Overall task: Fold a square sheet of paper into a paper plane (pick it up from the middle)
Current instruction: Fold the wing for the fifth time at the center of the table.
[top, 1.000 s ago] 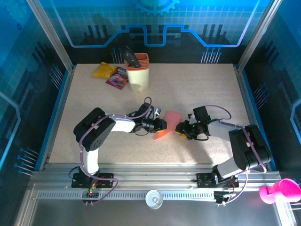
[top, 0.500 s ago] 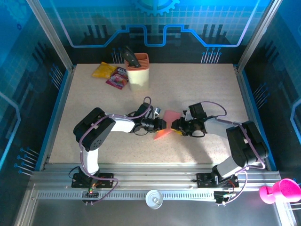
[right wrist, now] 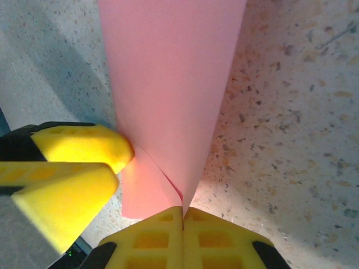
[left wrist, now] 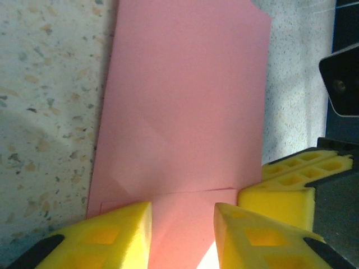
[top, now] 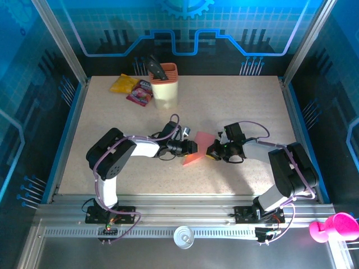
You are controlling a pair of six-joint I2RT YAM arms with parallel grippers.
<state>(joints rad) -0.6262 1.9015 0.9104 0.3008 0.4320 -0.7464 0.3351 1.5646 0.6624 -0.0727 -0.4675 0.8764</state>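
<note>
Top cam: I saw the folded sheet of paper [top: 196, 152] mid-worktop [top: 252, 106], well nearer the arm bases than the cream cup [top: 164, 92] and slightly right of it. R wrist cam gave what top couldn't: right gripper [right wrist: 183, 216] pads pressed together, pinching the sheet's folded edge. L wrist cam: left gripper [left wrist: 182, 212] pads spread, sheet running btwn them.

The left arm [top: 115, 154] and right arm [top: 291, 171] are built of black joints and white links, with lilac cables [top: 249, 125] looped alongside. The left tool [left wrist: 182, 218] and right tool [right wrist: 183, 216] are tipped with yellow, pocketed foam fingers [left wrist: 118, 235].
</note>
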